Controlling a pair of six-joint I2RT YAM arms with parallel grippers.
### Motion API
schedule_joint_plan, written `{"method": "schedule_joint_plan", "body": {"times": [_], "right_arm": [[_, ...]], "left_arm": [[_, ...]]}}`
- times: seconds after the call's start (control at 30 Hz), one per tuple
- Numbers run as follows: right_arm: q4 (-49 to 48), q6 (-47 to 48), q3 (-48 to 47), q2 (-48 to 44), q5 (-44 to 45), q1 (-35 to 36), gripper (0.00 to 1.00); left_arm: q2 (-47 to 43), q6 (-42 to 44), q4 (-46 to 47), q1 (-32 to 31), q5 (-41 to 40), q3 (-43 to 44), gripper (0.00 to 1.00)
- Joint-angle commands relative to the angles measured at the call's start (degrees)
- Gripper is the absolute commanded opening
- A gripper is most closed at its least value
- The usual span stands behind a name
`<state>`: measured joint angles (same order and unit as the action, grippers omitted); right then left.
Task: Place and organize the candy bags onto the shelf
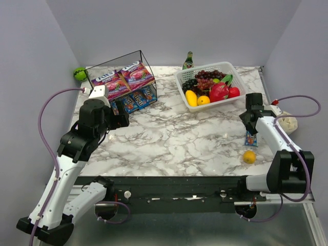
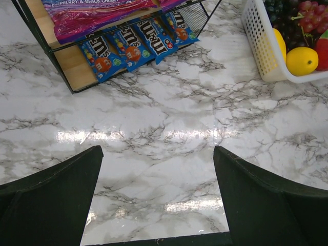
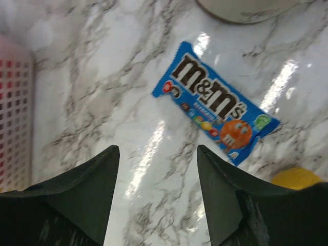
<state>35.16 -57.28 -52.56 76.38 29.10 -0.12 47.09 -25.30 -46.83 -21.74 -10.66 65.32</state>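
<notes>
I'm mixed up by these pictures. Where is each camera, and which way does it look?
Top external: high behind the arms, looking down at table, shelf, basket; both arms show.
Left wrist: on the left arm, facing the shelf's blue packets; open left end effector below.
Right wrist: on the right arm, looking down at a lone packet; open right end effector below.
Shared: top and left wrist see the shelf.

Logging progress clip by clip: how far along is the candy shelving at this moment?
Done: two purple bags lie on the top board of the shelf, four blue packets on the lower. In hand: nothing; left gripper and right gripper are open, the right facing the last blue packet on the table near the small orange. Left: shelving that packet.
</notes>
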Motion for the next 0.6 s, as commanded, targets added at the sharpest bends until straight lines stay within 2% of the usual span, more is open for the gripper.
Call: {"method": "schedule_joint_plan", "body": {"times": [0.0,0.23,0.57], "right_arm": [[4.7,5.0,-1.5,4.1,-1.6,-5.6,0.71],[5.8,8.8,-3.3,9.7,-2.6,-10.7,0.72],[3.3,13.1,-4.4,15.3,-12.6,-12.5,0.71]], "left_arm": [[-0.5,0.6,0.2,0.3,0.6,0.0,0.99],[-0.7,0.3,0.1,0.3,-0.1,-0.4,0.99],[-0.2,0.8,0.2,0.3,-0.9,-0.5,0.99]]}}
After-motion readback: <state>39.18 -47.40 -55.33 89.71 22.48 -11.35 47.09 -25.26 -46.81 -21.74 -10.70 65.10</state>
